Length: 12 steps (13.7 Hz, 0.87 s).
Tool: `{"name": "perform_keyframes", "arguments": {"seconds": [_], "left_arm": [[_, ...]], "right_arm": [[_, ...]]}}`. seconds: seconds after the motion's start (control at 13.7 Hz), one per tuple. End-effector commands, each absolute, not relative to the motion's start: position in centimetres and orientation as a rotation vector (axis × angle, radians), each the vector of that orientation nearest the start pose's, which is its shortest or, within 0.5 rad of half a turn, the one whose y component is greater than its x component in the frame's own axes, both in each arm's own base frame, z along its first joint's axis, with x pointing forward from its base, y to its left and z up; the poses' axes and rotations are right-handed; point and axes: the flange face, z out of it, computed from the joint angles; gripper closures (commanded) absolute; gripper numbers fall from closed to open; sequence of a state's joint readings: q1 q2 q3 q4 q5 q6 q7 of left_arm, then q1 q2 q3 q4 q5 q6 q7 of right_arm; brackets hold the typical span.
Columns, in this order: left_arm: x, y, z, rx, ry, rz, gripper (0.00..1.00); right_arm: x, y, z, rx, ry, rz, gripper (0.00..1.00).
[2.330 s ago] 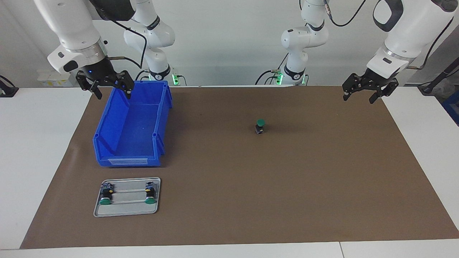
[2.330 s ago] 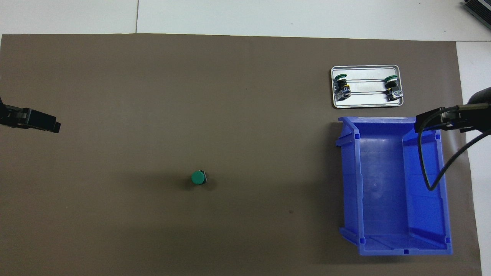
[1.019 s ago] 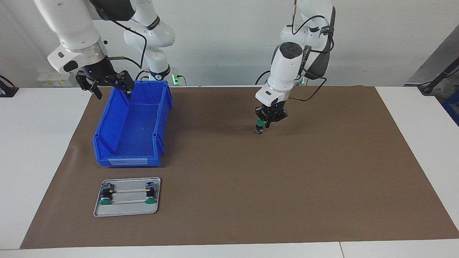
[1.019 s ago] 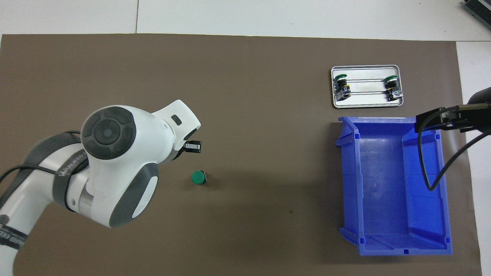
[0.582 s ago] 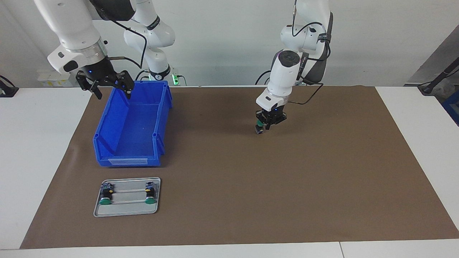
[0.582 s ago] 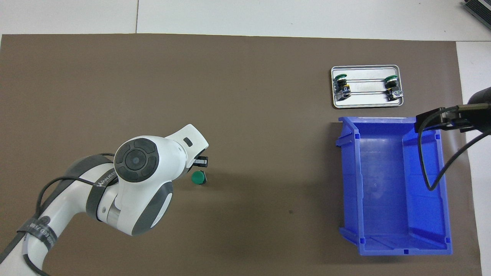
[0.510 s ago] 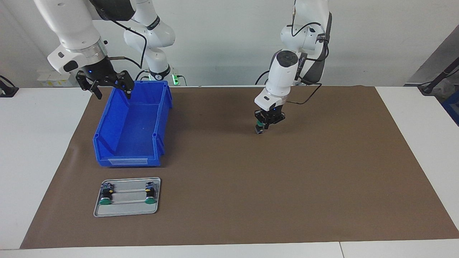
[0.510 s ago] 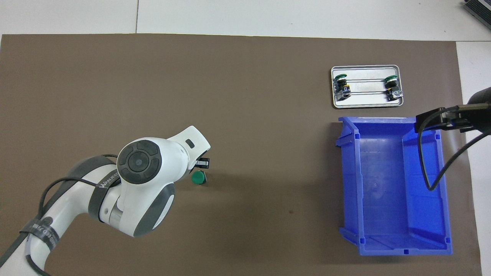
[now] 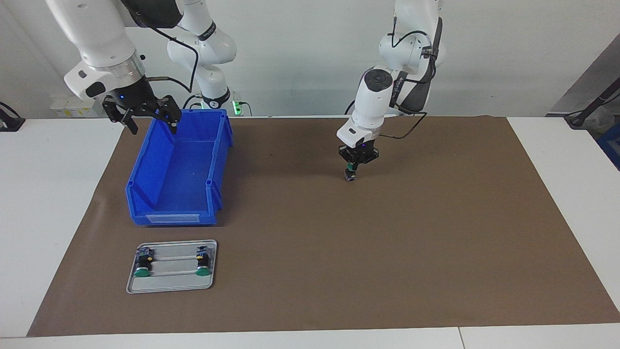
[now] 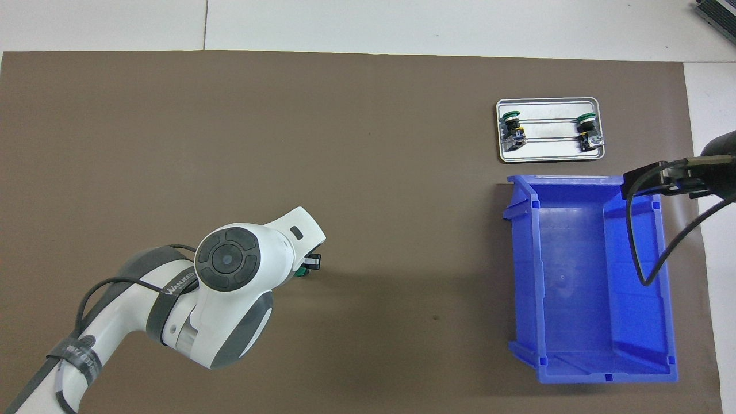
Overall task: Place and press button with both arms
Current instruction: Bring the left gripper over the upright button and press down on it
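The button (image 9: 350, 175) stood upright on the brown mat (image 9: 387, 252), roughly mid-table and a bit toward the left arm's end, well apart from the blue bin (image 9: 179, 169). The left gripper (image 9: 353, 168) was directly on top of it, pointing straight down, fingertips pinched together with nothing between them, tip touching or just above the green cap; contact could not be told for sure. From overhead the left arm's wrist covered nearly all of the button, only a sliver of green (image 10: 300, 272) showing beside the gripper (image 10: 310, 261). The right gripper (image 9: 143, 114) hung in the air over the bin's rim at the end farthest from the robots, jaws spread wide, holding nothing; that arm was waiting. Overhead only the edge of the right gripper (image 10: 661, 179) showed, over the bin's wall (image 10: 661, 276). The bin sat on the mat at the right arm's end of the table and looked empty inside. Farther from the robots than the bin, just beside it, lay a small metal tray (image 9: 172, 286) with two more buttons lying on their sides, one (image 9: 142, 264) at each end, the other (image 9: 203, 262) near the tray's opposite edge, green caps facing away from the robots.
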State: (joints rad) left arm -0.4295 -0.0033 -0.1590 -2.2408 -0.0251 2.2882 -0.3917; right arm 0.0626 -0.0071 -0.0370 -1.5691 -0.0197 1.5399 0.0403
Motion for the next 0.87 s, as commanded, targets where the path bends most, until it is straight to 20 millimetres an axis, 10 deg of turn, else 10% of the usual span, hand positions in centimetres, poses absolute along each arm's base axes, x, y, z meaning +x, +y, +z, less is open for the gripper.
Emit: {"name": "perform_keyframes", "arguments": {"seconds": [0.0, 0.8], "left_arm": [[42.77, -28.95, 38.07, -3.159, 0.277, -0.056, 1.00], [42.33, -29.02, 37.16, -3.161, 0.289, -0.060, 1.00]], "right_arm": [[54.24, 1.24, 62.84, -3.163, 0.042, 0.040, 0.00], [54.22, 1.24, 62.83, -3.163, 0.042, 0.042, 0.00]]}}
